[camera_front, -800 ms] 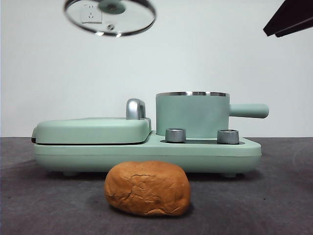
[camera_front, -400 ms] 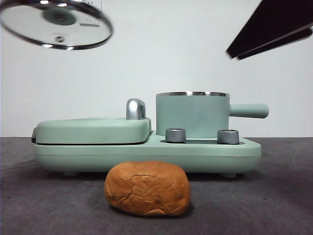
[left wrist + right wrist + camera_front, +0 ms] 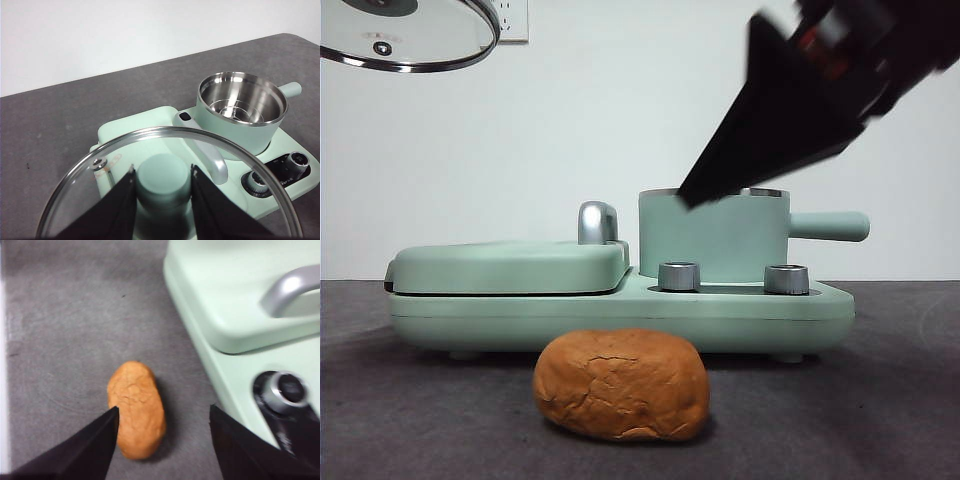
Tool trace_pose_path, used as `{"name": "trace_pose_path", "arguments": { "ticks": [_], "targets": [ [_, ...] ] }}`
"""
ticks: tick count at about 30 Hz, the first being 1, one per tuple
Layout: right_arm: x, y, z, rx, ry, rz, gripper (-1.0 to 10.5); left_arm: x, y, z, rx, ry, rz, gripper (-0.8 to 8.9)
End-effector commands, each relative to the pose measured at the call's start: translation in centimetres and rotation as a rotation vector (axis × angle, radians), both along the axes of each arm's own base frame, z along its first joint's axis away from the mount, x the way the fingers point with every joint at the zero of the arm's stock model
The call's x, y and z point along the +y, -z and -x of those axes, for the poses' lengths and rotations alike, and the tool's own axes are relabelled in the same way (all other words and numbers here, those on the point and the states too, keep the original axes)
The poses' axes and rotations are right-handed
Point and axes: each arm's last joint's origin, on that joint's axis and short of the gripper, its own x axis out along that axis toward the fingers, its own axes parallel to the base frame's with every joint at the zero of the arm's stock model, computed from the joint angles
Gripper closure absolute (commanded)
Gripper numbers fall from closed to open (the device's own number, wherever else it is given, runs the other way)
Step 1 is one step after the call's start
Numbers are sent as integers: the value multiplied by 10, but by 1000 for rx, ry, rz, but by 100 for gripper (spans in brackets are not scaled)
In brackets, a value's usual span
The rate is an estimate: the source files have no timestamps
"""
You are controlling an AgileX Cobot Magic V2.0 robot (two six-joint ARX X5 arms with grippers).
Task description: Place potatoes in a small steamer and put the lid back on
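left gripper (image 3: 162, 192) clamps one lid (image 3: 90, 200) knob — right gripper (image 3: 162, 440) spread, one potato (image 3: 136, 407)

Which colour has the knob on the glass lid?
Mint green; the knob of the lid shows best in the left wrist view.

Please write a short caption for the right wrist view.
Open right gripper above the potato beside the green cooker.

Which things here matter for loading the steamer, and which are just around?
Job: potato on the table; open steamer pot; glass lid, held up by the left gripper; right gripper, open above the potato.

Idle: grill plate, two knobs, wall socket.
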Motion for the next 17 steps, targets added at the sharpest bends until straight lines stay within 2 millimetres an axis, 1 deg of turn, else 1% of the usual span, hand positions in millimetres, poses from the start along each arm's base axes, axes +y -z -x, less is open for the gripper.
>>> {"name": "trace_pose_path", "arguments": {
  "ticks": [1, 3, 10, 17],
  "targets": [
    [14, 5, -5, 14, -52, -9, 637, 0, -8, 1, -40, 0, 19, 800],
    [20, 12, -7, 33, -81, -10, 610, 0, -8, 1, -42, 0, 15, 800],
    [38, 36, -10, 76, -119, 33, 609, 0, -8, 1, -44, 1, 10, 800],
    [46, 57, -16, 105, -101, 90, 609, 1, -8, 1, -47, -3, 2, 800]
  ]
}}
